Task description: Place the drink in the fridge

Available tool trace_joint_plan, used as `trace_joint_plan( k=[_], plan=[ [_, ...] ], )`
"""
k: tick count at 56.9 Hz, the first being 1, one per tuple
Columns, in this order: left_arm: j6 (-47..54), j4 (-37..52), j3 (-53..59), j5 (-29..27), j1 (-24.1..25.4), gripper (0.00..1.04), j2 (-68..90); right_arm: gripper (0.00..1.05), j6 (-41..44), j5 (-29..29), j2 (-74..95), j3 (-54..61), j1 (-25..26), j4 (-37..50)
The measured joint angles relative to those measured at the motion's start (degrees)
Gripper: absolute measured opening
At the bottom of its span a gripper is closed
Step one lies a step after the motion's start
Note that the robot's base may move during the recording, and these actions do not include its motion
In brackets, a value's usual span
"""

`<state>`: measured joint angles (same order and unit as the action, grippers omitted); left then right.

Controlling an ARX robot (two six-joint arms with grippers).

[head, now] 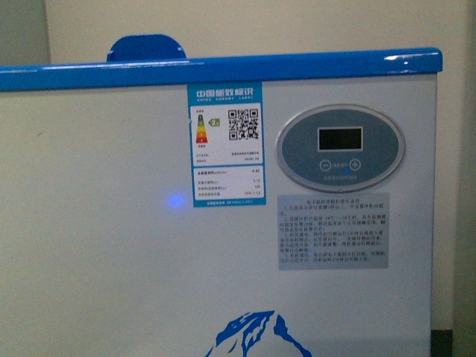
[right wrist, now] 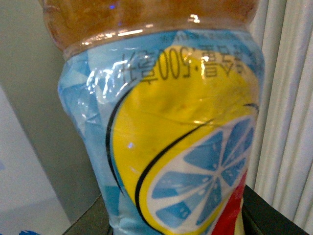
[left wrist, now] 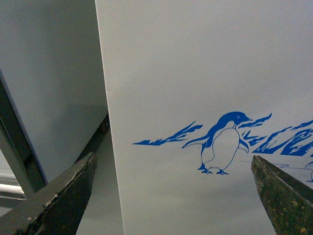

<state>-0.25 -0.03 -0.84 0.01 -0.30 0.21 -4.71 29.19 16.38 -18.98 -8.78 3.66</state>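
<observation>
Drink bottle (right wrist: 161, 122) fills the right wrist cam, clamped in the right gripper (right wrist: 176, 223) close by the fridge (head: 104, 268). It looks full, so probably hefty, and the label looks slick. I'd hold the labelled middle, not squeeze hard. Left gripper (left wrist: 171, 196) is spread wide, empty.

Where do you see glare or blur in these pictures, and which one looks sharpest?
Front view: evenly lit, glare streaks on the fridge rim, a blue glow spot on its front, small print soft. Left wrist view: sharpest, penguin print crisp. Right wrist view: the drink bottle fills the frame, slightly soft, with bright glints on its wrap.
</observation>
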Motion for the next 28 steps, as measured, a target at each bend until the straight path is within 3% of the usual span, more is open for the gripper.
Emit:
trace_joint_plan(
  k=[28],
  plan=[
    [0.0,0.02,0.0,0.0,0.0,0.97,0.0,0.4,0.04,-0.02,-0.04,0.0,0.0,0.0]
  ],
)
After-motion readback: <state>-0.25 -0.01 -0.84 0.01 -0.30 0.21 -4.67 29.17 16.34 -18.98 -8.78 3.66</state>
